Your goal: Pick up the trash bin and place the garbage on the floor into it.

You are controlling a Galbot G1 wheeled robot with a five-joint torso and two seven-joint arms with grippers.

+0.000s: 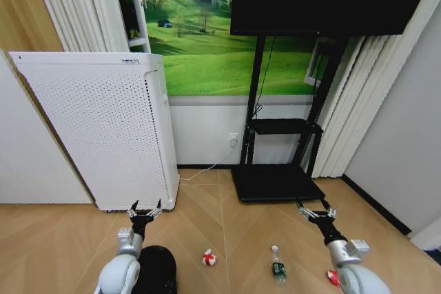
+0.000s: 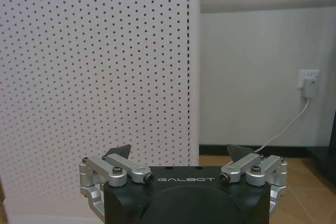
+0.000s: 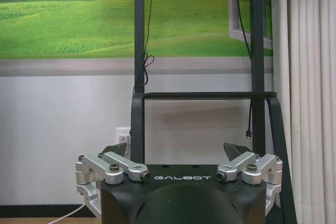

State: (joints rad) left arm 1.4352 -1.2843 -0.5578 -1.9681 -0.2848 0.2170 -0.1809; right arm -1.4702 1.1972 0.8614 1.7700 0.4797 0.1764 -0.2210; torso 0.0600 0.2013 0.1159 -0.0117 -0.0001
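Both arms hovering, left gripper (image 1: 145, 209) and right gripper (image 1: 316, 210) spread empty; the trash bin (image 1: 157, 270) looking light and stiff, best gripped at its rim

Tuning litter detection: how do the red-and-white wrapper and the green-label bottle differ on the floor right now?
The wrapper is a crumpled red-and-white lump; the bottle is a clear, elongated shape with a green label. The wrapper is the more compact; the bottle lies flat on its side, cap end pointing away from the robot. The wrapper sits nearer the trash bin, the bottle farther toward the robot's right. Both rest on the wooden floor, untouched by either gripper.
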